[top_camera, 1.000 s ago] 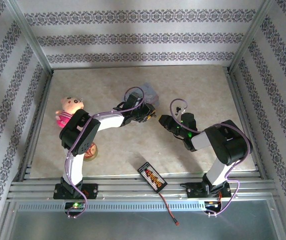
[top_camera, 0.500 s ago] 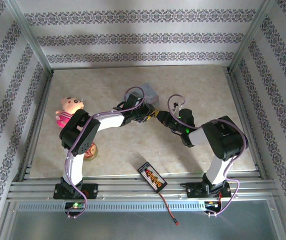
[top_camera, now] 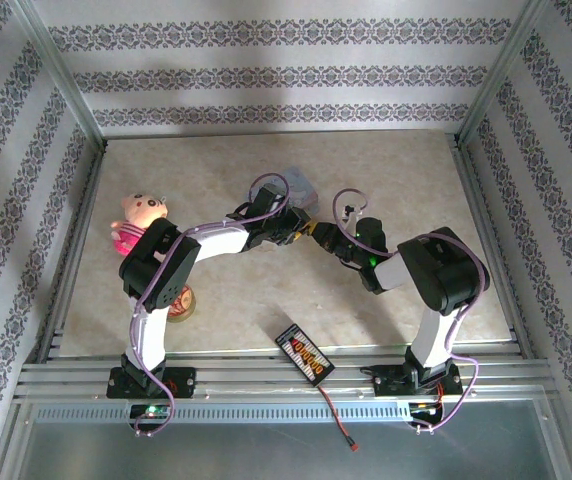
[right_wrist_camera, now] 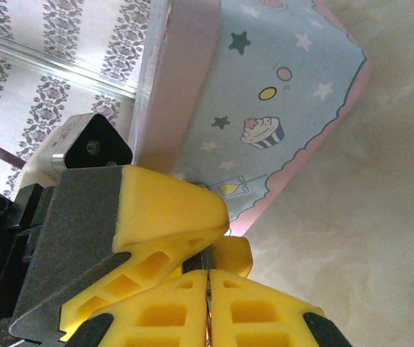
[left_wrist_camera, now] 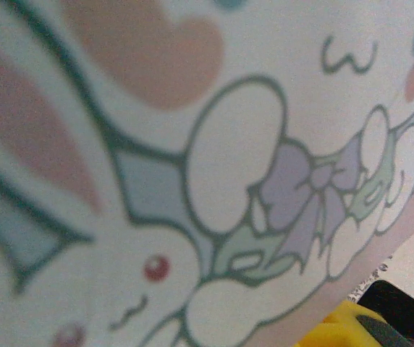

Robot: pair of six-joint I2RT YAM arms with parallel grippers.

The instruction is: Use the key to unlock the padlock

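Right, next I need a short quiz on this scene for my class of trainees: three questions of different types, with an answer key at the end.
1. True or false: in the right wrist view, the right gripper has its yellow fingers pressed together.
2. Multiple choice: what is printed among the stars on the pale blue tin? A) a cupcake B) a car C) a fish
3. Fill in the blank: in the top view, the plush toy sits beside the ____ arm.

Key: 1 true; 2 A; 3 left.
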